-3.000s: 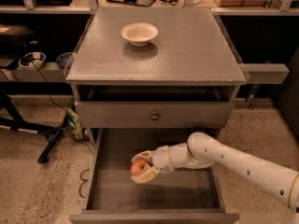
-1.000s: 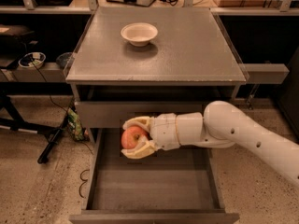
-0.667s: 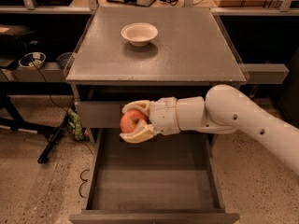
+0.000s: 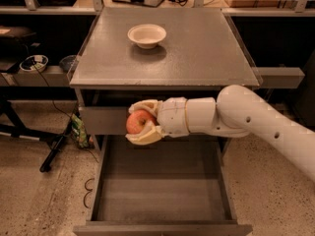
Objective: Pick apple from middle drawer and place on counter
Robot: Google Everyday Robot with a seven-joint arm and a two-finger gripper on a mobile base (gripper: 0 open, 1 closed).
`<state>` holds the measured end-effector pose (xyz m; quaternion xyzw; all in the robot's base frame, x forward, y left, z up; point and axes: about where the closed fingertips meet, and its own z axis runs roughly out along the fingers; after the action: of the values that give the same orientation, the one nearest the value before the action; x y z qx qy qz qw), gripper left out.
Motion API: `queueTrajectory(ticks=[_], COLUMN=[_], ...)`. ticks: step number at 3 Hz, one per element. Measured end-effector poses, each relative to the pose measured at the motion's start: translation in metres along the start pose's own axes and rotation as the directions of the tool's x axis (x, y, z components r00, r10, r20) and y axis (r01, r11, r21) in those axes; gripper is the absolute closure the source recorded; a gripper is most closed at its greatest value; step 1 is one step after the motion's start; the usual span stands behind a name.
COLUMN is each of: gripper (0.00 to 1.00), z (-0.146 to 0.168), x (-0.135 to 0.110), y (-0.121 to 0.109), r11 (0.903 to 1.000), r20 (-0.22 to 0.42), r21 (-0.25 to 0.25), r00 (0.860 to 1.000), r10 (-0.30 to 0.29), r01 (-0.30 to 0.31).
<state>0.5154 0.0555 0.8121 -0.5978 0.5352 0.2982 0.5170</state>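
Note:
My gripper (image 4: 140, 123) is shut on the red apple (image 4: 139, 122), one cream finger above it and one below. It holds the apple in the air above the open middle drawer (image 4: 162, 181), in front of the closed drawer front, just below the counter's front edge. The drawer's flat bottom is bare. The grey counter (image 4: 167, 43) lies above and behind the gripper. My white arm reaches in from the right.
A cream-white bowl (image 4: 146, 35) sits on the counter at the back left. A low shelf with a small bowl and cables stands left of the cabinet. A black stand leg lies on the speckled floor at the left.
My gripper has lifted the apple out of the drawer, moving up from the drawer bottom to the height of the upper drawer front.

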Motion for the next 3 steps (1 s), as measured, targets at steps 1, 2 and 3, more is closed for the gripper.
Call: queueTrajectory(ticks=[1,2,3], gripper=[1.00,1.00,1.00], z=[0.002,0.002,0.001], x=[-0.015,-0.028,-0.034], y=[-0.023,-0.060,-0.080], r11=[0.9986,0.9943,0.9912], r20=[0.000,-0.016,-0.034], r21=[0.015,0.043,0.054], r00=[0.999,0.995,0.992], r10=[-0.051,-0.097,-0.119], r01=[0.051,0.097,0.121])
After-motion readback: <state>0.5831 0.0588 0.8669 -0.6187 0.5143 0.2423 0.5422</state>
